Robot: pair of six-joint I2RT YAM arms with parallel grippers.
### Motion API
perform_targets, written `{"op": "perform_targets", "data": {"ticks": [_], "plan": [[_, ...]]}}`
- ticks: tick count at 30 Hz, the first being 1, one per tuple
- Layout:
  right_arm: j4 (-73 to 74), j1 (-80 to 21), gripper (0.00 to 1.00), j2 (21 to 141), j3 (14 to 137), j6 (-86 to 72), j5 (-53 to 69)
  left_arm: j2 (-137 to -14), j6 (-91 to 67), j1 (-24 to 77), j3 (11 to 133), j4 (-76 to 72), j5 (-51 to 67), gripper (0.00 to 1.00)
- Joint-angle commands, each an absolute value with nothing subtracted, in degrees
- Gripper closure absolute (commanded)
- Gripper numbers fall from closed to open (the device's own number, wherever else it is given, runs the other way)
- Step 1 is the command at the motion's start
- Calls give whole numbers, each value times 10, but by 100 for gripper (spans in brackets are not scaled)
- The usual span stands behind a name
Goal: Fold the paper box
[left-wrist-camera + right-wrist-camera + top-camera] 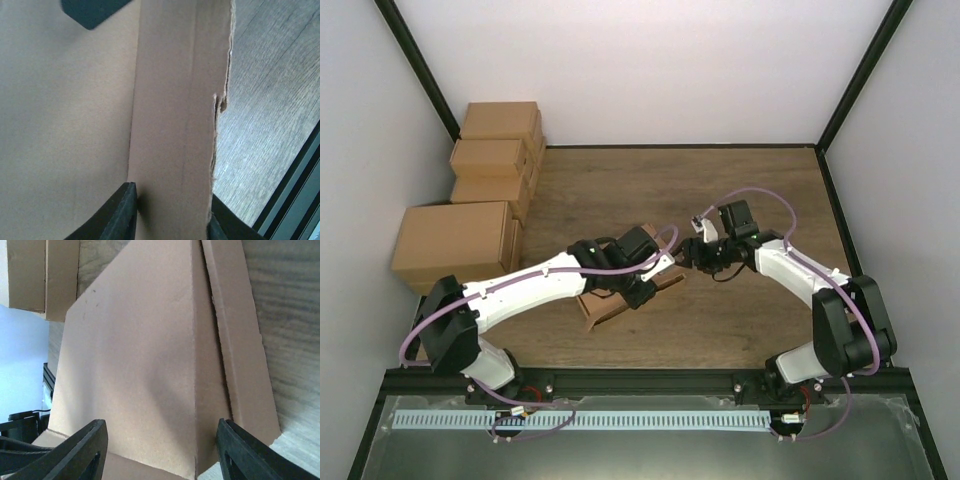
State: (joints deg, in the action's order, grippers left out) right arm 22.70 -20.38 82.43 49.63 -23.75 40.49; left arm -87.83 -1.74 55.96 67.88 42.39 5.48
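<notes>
White arms [530, 285], blk joints [450, 338], purple cables [760, 190]

Setting: robotics lab test cell. Evidence: plain white panel walls [650, 70] set in black frame struts [420, 70], boxing in a wood-grain desk [740, 190]. The left arm [520, 288] and right arm [800, 272] are bolted to a black rail [650, 381] at the near edge. Purple cabling [760, 190] runs exposed. A slotted cable duct [620, 421] lies below the rail.

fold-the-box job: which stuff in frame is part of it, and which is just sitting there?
In the job:
- plain brown corrugated die-cut paper box, partly folded, mid-table
- left gripper, fingers either side of a box flap
- right gripper, jaws wide around a box panel

Lying about:
- three closed brown cartons along the left wall
- larger brown carton beside them
</notes>
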Motion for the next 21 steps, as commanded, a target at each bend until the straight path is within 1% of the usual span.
{"op": "perform_targets", "data": {"ticks": [1, 3, 5, 8, 12, 15, 17, 21], "plan": [[190, -201, 39, 812, 468, -273, 488, -874, -5, 574, 674, 418, 28, 72], [178, -202, 40, 814, 462, -285, 504, -878, -5, 578, 673, 413, 24, 76], [175, -201, 42, 814, 460, -288, 503, -880, -6, 582, 675, 412, 20, 77], [190, -201, 44, 810, 464, -282, 460, -881, -7, 584, 674, 411, 19, 77], [210, -202, 47, 806, 460, -264, 390, -882, -11, 585, 662, 405, 33, 68], [207, -201, 48, 807, 442, -255, 367, -886, -19, 585, 642, 385, 63, 61], [197, -201, 48, 808, 426, -253, 358, -886, -27, 585, 628, 364, 81, 56], [174, -201, 45, 805, 402, -257, 342, -884, -39, 585, 615, 339, 94, 51]]}}
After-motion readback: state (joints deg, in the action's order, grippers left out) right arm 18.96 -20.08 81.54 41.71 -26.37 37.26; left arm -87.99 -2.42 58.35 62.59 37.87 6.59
